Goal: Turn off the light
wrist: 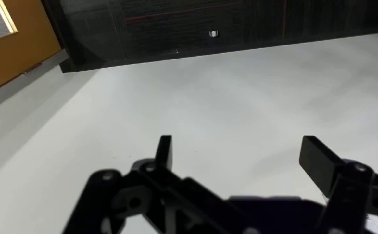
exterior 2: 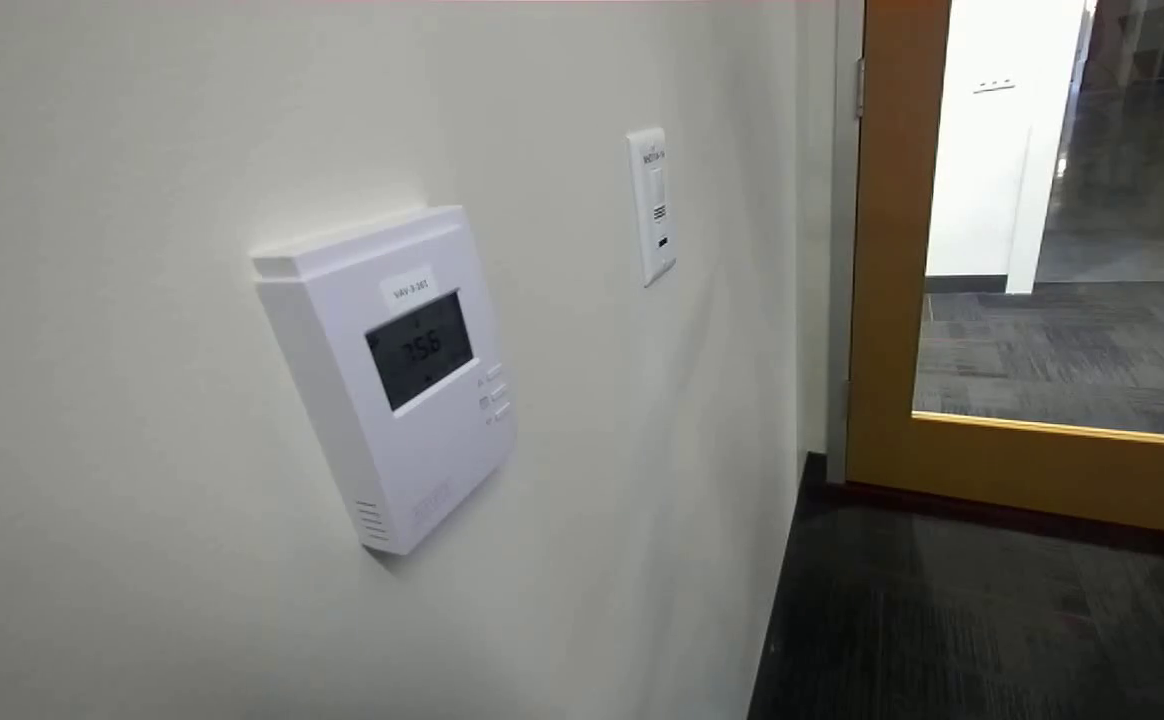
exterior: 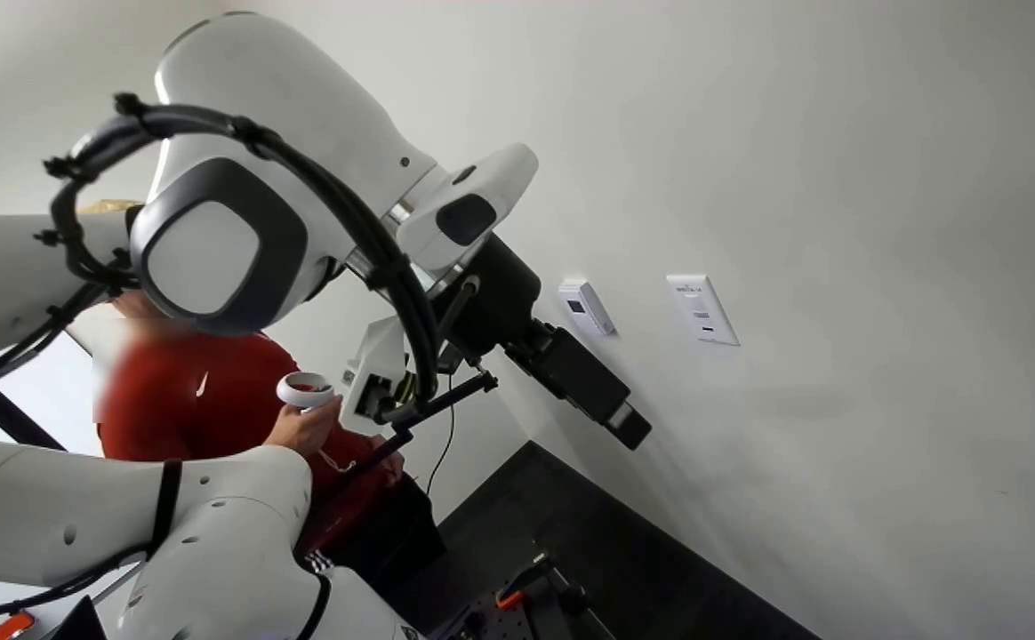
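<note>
The light's control is a white rectangular switch plate on the wall, seen in both exterior views [exterior: 702,309] [exterior 2: 652,205]. A small dark slot shows low on it. No lamp is in view. My black gripper [exterior: 626,425] points down and to the right, below and to the left of the plate in the exterior picture, and does not touch it. In the wrist view my gripper [wrist: 236,149] is open with nothing between its fingers. A pale edge shows behind the right finger at the lower right corner; I cannot tell what it is. The gripper's distance from the wall is unclear.
A white thermostat [exterior: 586,307] [exterior 2: 392,400] is on the same wall beside the plate. A person in a red shirt [exterior: 202,391] holds a white controller [exterior: 304,389] behind the arm. A wooden door [exterior 2: 882,300] [wrist: 17,58] stands at the wall's end. The floor [wrist: 176,29] is dark.
</note>
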`<state>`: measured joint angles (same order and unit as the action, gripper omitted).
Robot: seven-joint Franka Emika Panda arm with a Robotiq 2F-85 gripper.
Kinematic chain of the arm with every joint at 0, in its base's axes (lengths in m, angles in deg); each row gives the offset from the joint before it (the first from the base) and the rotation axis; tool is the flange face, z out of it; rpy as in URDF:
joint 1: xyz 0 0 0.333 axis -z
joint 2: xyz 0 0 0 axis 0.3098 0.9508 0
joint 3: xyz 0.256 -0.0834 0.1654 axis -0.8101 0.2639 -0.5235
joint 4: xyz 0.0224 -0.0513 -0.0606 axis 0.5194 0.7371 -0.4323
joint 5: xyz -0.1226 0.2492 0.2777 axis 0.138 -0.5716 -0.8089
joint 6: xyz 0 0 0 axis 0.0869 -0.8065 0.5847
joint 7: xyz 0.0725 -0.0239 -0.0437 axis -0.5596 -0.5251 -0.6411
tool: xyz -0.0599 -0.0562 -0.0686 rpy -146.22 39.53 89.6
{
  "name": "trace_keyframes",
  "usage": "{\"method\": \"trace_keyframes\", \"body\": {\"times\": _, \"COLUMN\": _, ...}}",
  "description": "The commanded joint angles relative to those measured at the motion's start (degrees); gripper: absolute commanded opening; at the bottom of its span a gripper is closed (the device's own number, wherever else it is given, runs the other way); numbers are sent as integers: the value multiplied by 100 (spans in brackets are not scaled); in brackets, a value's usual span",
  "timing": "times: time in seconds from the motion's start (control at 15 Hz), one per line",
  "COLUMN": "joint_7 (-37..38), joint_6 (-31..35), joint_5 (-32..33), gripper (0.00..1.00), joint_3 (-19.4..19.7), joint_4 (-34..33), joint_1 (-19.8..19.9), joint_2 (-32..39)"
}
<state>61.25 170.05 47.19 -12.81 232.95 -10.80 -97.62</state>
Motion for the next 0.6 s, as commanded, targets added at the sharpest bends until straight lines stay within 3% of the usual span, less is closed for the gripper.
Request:
{"method": "trace_keyframes", "body": {"times": 0.0, "joint_7": -35, "joint_6": 130, "joint_5": -5, "gripper": 100, "joint_3": -185, "joint_4": 189, "joint_1": -6, "joint_2": -168}}
{"method": "trace_keyframes", "body": {"times": 0.53, "joint_7": 880, "joint_6": 1622, "joint_5": -356, "gripper": 100, "joint_3": -1144, "joint_4": 821, "joint_1": -640, "joint_2": -86}}
